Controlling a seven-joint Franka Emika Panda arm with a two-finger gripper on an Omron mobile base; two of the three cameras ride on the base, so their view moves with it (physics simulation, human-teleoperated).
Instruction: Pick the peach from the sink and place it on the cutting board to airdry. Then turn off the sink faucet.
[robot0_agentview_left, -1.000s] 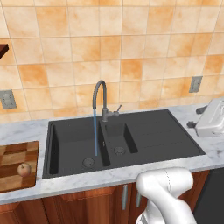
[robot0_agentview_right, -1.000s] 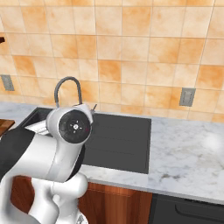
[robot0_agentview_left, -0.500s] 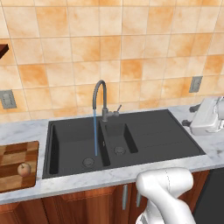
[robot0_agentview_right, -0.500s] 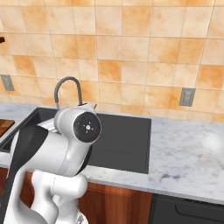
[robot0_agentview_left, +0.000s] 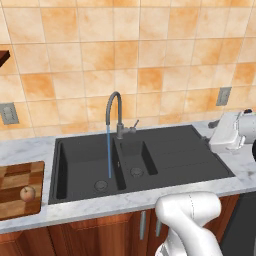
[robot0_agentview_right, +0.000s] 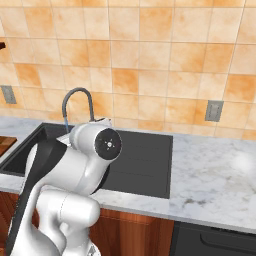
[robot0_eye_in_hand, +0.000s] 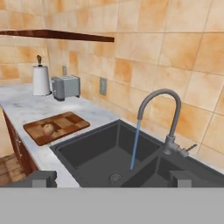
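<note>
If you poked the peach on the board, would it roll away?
Probably yes: the peach looks round, and the cutting board under it is flat with no rim. It sits near the board's front corner, so a nudge might send it onto the counter.

Arm, left base view: the white hand end (robot0_agentview_left: 234, 131) at the right edge has moved left over the bench and come further into frame since a second ago. Arm, right base view: the round white joint (robot0_agentview_right: 102, 142) has shifted right, still overlapping the sink (robot0_agentview_right: 150, 165).
</note>
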